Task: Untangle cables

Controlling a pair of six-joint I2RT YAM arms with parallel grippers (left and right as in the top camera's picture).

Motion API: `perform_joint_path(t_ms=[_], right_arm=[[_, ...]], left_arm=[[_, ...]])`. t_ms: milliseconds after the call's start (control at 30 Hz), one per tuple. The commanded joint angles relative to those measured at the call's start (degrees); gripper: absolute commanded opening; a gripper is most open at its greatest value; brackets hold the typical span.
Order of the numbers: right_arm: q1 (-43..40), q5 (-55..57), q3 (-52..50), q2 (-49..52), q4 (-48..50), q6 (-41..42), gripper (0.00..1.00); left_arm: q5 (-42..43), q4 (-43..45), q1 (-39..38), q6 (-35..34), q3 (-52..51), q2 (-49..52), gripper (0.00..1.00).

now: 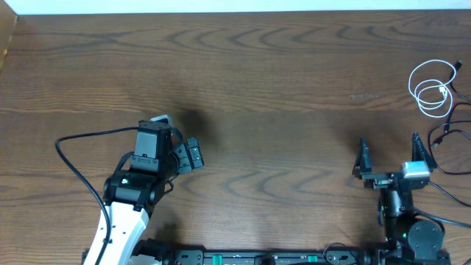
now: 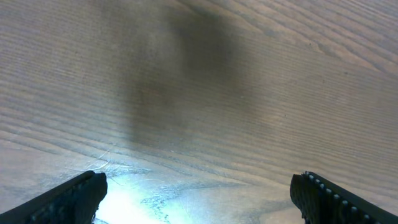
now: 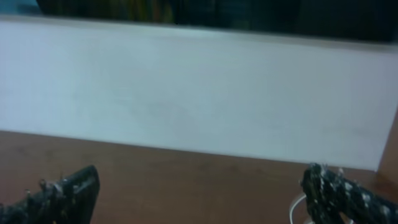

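A white cable [image 1: 431, 89] lies coiled in loose loops at the table's far right. A thin black cable [image 1: 447, 126] runs just below it along the right edge and crosses the white loops' lower side. My right gripper [image 1: 390, 153] is open and empty, a little to the left of and nearer than both cables. In the right wrist view the open fingers [image 3: 202, 194] frame bare wood, with a bit of the white cable [image 3: 297, 209] beside the right finger. My left gripper [image 1: 182, 141] is open and empty over bare wood at the left [image 2: 199, 198], far from the cables.
The wooden table [image 1: 265, 88] ends at a white wall strip [image 3: 199, 87] along the far side. A thick black arm wire [image 1: 73, 165] loops out left of the left arm. More dark wires trail by the right arm's base [image 1: 449, 195].
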Motion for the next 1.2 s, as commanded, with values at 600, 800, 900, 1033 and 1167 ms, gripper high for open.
perform_joint_path(t_ms=[600, 800, 900, 1033, 1167], right_arm=[[4.2, 6.7, -2.5, -1.8, -17.1, -2.8, 0.99], [3.5, 6.2, -2.5, -1.8, -17.0, -2.8, 0.99], [2.7, 6.2, -2.5, -1.8, -17.0, -2.8, 0.99], [2.5, 6.3, -2.5, -1.8, -17.0, -2.8, 0.99], [2.5, 6.3, -2.5, -1.8, -17.0, -2.8, 0.99]], left_arm=[[0.1, 0.0, -0.1, -0.1, 0.1, 0.1, 0.99], [0.1, 0.0, -0.1, -0.1, 0.1, 0.1, 0.99], [0.1, 0.0, -0.1, -0.1, 0.1, 0.1, 0.99], [0.1, 0.0, -0.1, -0.1, 0.1, 0.1, 0.99], [0.1, 0.0, -0.1, -0.1, 0.1, 0.1, 0.99]])
